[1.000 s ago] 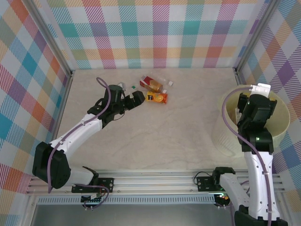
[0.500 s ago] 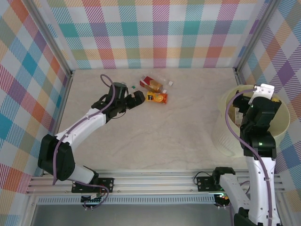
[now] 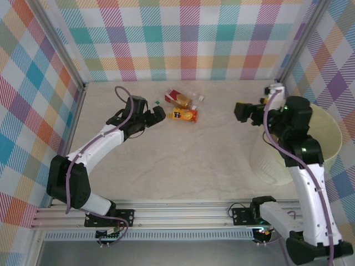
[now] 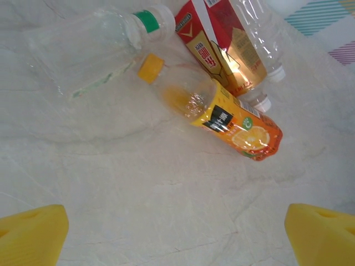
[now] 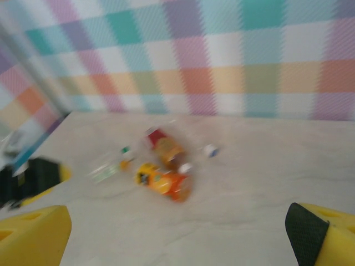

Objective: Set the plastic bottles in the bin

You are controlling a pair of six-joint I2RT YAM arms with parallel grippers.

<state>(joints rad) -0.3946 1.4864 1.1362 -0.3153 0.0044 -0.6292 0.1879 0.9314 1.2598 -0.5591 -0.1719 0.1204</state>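
The right gripper (image 3: 239,111) has swung out from over the large round pale yellow plastic bin (image 3: 265,163), fingers spread and empty, so a drop looks done. The left gripper (image 3: 159,114), also spread, hovers beside the clear plastic bottles (image 3: 186,115), which lie well apart from the bin.

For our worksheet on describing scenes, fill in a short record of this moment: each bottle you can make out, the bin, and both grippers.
orange-label bottle: on its side, yellow cap
red-label bottle: on its side, right beside the orange one
clear bottle: on its side, green cap
bin: upright, near right side
left gripper: open, empty, just short of the bottles
right gripper: open, empty, left of the bin
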